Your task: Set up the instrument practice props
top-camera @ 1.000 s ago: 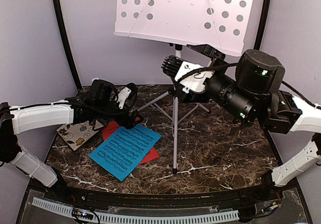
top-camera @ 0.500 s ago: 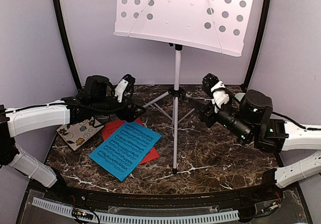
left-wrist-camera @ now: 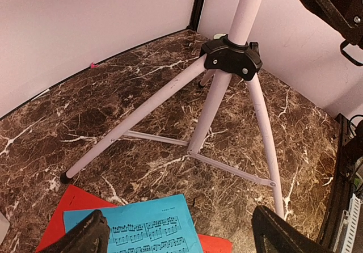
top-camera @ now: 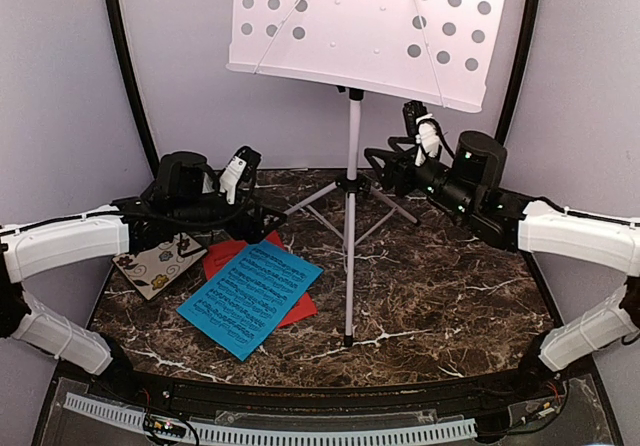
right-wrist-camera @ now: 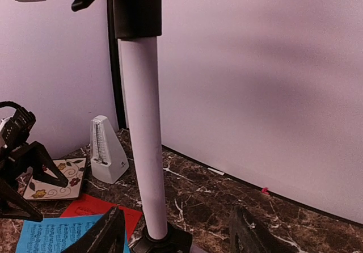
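The music stand (top-camera: 349, 236) is thin white metal: a flat desk punched with round holes, a smooth round pole, and three slim legs splayed from a black plastic hub (left-wrist-camera: 229, 57). It stands upright at the middle back of the dark tabletop (top-camera: 450, 296), which is brown marble with white veins. Just left of the legs, the blue sheet (top-camera: 250, 301) lies flat and skewed over the red-orange sheet (top-camera: 225, 259), both matte paper. From the right wrist view, the pale pyramid metronome (right-wrist-camera: 108, 151) stands upright by the back wall, just beside the floral coaster (right-wrist-camera: 55, 179).

The left gripper (top-camera: 258, 224) hovers over the far end of the sheets, jaws wide apart and empty. The right gripper (right-wrist-camera: 176, 230) straddles the pole high up, fingers apart with a gap on each side.

A second ago the right arm was lifted high under the desk. It then dropped low to the right and has now swung in to the pole. The left arm has barely shifted, and the stand and sheets lie as before.
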Motion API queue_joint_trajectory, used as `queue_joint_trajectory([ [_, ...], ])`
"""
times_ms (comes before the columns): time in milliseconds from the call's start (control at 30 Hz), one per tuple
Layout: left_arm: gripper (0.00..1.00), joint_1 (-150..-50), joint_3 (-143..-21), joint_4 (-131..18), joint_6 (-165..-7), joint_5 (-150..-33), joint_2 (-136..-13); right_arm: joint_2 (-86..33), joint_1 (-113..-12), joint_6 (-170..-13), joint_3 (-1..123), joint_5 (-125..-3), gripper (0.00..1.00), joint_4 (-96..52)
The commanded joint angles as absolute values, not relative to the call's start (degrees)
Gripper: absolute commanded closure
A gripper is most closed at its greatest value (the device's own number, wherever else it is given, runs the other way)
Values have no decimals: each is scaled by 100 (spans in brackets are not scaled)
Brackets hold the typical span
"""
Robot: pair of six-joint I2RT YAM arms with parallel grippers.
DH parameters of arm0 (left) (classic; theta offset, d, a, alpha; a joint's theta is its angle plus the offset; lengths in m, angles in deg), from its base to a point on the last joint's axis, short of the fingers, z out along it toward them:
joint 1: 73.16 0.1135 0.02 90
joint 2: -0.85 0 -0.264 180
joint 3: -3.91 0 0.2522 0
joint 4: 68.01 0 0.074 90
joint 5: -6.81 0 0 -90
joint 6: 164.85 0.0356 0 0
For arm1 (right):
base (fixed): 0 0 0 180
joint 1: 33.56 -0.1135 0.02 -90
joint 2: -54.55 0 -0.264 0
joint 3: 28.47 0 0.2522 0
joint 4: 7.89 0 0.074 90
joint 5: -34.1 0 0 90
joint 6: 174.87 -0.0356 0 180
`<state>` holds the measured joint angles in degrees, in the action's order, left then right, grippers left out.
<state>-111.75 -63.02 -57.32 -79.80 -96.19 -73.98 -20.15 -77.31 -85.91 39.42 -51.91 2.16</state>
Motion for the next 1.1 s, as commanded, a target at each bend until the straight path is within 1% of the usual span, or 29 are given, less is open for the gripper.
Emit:
queue_joint_trajectory([
  [0, 10, -11199, -6180, -5787, -7986, -9626, -7188, -2322, -7585, -8901, 4396, -6002, 36, 709],
  [200, 10, -11203, -6148, -5802, -7992, -9616, -7208, -2883, -7584, -8944, 4972, -6442, 38, 750],
  [300, 11, -11204, -6112, -5822, -8035, -9618, -7190, -3101, -7584, -8953, 5093, -6403, 41, 752],
  [367, 12, -11209, -6048, -5868, -8051, -9621, -7156, -3219, -7584, -8893, 5319, -6337, 46, 754],
  [533, 12, -11206, -5986, -5844, -7992, -9594, -7113, -3413, -7584, -8742, 5427, -6233, 62, 705],
  [633, 13, -11208, -5990, -5829, -7947, -9602, -7113, -3456, -7584, -8661, 5411, -6231, 73, 700],
  [733, 13, -11207, -6024, -5837, -7921, -9601, -7138, -3475, -7575, -8608, 5362, -6249, 85, 700],
  [833, 13, -11205, -6074, -5805, -7899, -9607, -7181, -3470, -7575, -8567, 5279, -6218, 100, 688],
  [1067, 13, -11208, -6123, -5732, -7839, -9570, -7201, -3481, -7566, -8549, 5173, -6240, 100, 636],
])
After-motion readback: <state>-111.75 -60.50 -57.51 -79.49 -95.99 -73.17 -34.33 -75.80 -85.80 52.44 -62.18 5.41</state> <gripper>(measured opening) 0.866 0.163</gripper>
